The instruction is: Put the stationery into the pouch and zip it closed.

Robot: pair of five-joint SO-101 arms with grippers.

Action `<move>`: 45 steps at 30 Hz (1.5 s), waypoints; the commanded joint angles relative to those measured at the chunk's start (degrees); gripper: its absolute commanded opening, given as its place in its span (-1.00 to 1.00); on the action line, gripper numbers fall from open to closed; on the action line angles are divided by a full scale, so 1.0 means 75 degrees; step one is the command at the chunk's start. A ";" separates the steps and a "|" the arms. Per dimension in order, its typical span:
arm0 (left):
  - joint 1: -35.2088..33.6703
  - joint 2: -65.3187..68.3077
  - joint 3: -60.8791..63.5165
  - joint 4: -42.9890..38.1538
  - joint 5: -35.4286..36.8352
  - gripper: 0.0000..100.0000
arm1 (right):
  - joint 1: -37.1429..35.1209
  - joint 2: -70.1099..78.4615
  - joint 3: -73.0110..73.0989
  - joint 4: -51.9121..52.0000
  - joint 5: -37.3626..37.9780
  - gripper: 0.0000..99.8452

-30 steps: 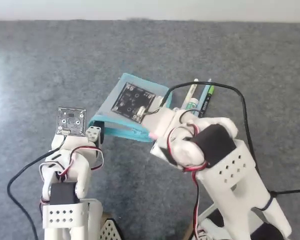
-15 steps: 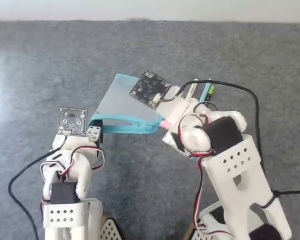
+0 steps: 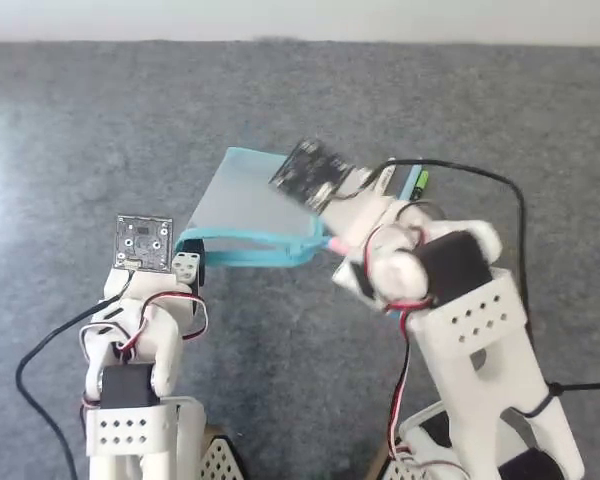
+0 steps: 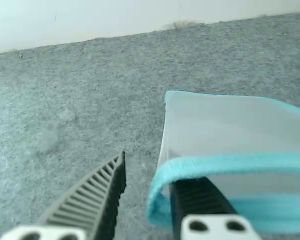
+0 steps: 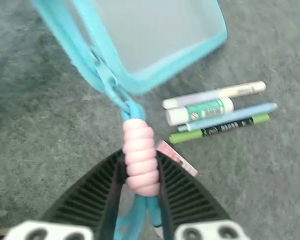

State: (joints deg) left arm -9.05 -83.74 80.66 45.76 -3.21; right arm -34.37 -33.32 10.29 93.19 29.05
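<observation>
In the high view, we are watching the right gripper (image 3: 332, 243) carrying the pink zip pull (image 3: 329, 243) toward the right of the frame. It is farther right and higher than a second ago, and the near edge of the pouch (image 3: 242, 205) is stretching out behind it. The left gripper (image 3: 193, 262) is staying at the pouch's left corner, and the pens (image 3: 412, 182) are lying outside, upper right of centre.

In the left wrist view, the left gripper's jaws are standing apart, with one finger tucked under the teal rim as an anchor.

In the right wrist view, the jaws are clamping the pull, with the pens (image 5: 217, 107) and an eraser (image 5: 179, 159) lying beside the pouch. We are judging this as the opening pull, with loading still ahead.
</observation>
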 commanded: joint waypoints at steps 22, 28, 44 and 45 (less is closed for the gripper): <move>0.0516 0.0996 -0.1881 0.1430 0.0598 -0.77 | -0.0264 -0.4050 0.6963 -0.5621 -0.0129 -0.20; 0.0551 0.3259 -0.2831 0.1430 0.0715 -0.77 | 0.0041 -0.4050 0.7607 -0.6265 -0.0563 -0.25; -0.0305 0.3774 -0.2221 0.1160 0.0152 -0.77 | 0.0006 -0.3546 0.7432 -0.5632 -0.0879 -0.25; -0.0305 0.3774 -0.2163 0.1160 0.0152 -0.77 | 0.0006 -0.3311 0.7303 -0.5621 -0.0949 -0.25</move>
State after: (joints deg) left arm -11.16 -55.87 64.40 55.78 -1.27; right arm -34.64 -61.54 67.87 50.64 23.78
